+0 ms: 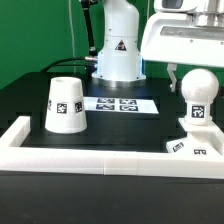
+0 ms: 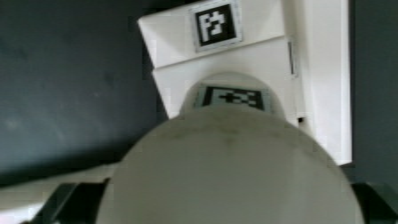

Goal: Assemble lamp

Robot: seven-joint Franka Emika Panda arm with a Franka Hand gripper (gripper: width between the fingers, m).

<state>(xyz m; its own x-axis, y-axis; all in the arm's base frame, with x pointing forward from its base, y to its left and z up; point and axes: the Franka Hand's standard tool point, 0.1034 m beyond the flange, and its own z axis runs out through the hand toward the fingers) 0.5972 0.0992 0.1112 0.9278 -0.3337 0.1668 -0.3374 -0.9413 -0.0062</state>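
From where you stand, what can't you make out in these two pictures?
Gripper: partly cut off by exterior view's right edge; wrist view's fingers blurred, open or shut unclear.
Bulb to base joint: bulb hides it in wrist view; too small in exterior view.
Shade inside: faces down, exterior view.

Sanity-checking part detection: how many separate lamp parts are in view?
3. The shade stands on the exterior view's left. The bulb is on the exterior view's right, upright above the base, which lies by the front wall. Nothing else looks hidden.

Open desk [image 1: 130,128] lies between shade [image 1: 66,105] and bulb [image 1: 198,98]; a white rail [image 1: 100,160] walls the front edge, and the robot base [image 1: 118,55] blocks the back.
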